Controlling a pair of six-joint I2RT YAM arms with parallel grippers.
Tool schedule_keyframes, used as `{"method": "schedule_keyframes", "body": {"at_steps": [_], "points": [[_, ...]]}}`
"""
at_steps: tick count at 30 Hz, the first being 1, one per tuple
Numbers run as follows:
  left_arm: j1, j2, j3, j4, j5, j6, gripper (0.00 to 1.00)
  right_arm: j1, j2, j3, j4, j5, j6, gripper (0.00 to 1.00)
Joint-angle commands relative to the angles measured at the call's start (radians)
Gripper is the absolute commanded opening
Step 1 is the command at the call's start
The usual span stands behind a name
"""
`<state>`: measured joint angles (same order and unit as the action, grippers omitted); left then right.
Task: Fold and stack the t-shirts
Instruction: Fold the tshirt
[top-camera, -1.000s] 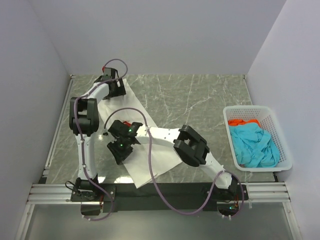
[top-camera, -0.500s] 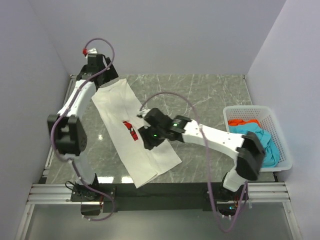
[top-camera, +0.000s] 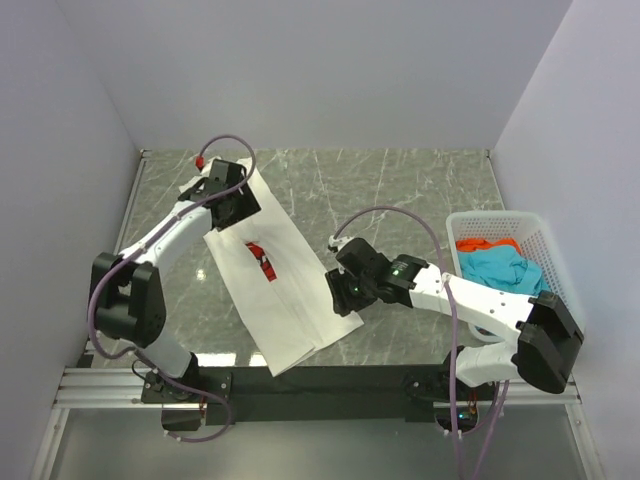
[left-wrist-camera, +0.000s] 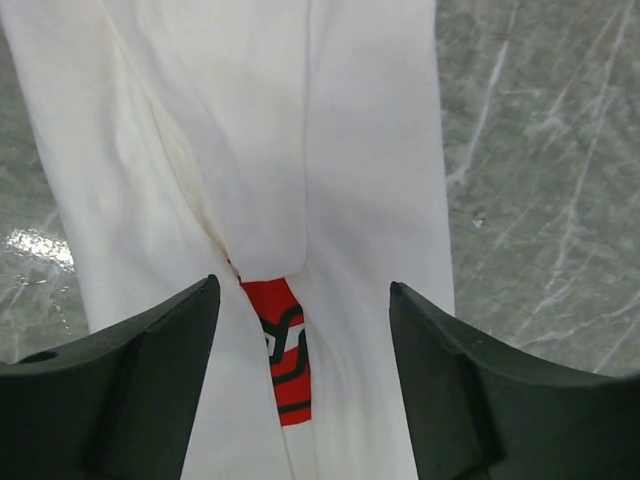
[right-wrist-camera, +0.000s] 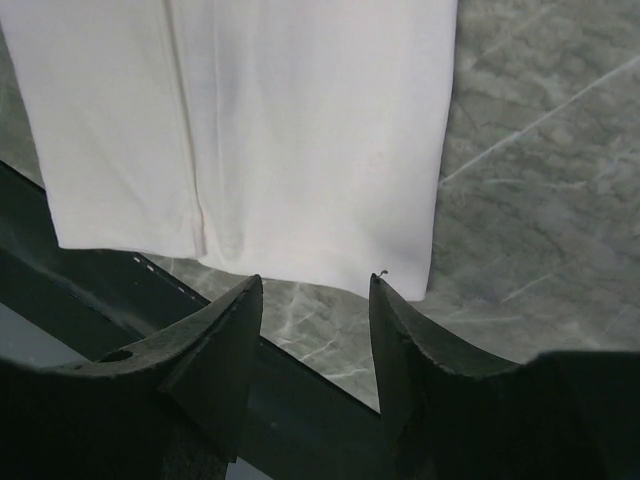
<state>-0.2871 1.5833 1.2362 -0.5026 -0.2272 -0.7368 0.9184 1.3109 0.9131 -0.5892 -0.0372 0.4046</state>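
The white t-shirt (top-camera: 285, 305) lies on the table as a long strip, running diagonally from back left to the front edge. A narrow slice of its red print (top-camera: 263, 259) shows between folds. It also shows in the left wrist view (left-wrist-camera: 285, 365). My left gripper (top-camera: 236, 210) hovers open and empty over the strip's far end (left-wrist-camera: 300, 150). My right gripper (top-camera: 341, 292) is open and empty at the strip's near right edge, above the hem (right-wrist-camera: 300, 150). The teal shirt (top-camera: 510, 290) and the red-orange shirt (top-camera: 487, 243) lie in the basket.
The white mesh basket (top-camera: 563, 285) stands at the table's right edge. The black front rail (top-camera: 330, 380) runs below the shirt's near end and shows in the right wrist view (right-wrist-camera: 120, 300). Grey walls close in the left, back and right sides.
My left gripper has risen over the shirt's far end. My right gripper has slid right, off the shirt to its edge. More of the print shows.
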Motion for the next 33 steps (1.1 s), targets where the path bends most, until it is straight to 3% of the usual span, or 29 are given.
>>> {"method": "schedule_keyframes", "body": {"at_steps": [1,11,21,27,30,31,33], "points": [[-0.003,0.059,0.022,0.029,-0.041,-0.03,0.71,-0.003,-0.045,-0.031,0.051,-0.01,0.026,0.54],[-0.003,0.352,0.187,0.007,-0.098,0.025,0.6,-0.003,-0.025,-0.051,0.074,-0.044,0.028,0.54],[0.017,0.55,0.324,0.022,-0.072,0.132,0.59,-0.003,0.037,-0.025,0.092,-0.061,0.016,0.53],[0.057,0.684,0.446,0.068,-0.011,0.25,0.63,-0.003,0.083,0.01,0.1,-0.063,0.014,0.53],[0.074,0.719,0.545,0.047,0.017,0.293,0.72,-0.003,0.103,0.035,0.095,-0.067,0.017,0.53],[0.075,0.716,0.565,0.033,0.019,0.295,0.8,-0.003,0.108,0.043,0.091,-0.049,0.022,0.54],[0.072,0.658,0.566,0.01,0.028,0.29,0.87,-0.007,0.108,0.056,0.086,-0.033,0.025,0.54]]}}
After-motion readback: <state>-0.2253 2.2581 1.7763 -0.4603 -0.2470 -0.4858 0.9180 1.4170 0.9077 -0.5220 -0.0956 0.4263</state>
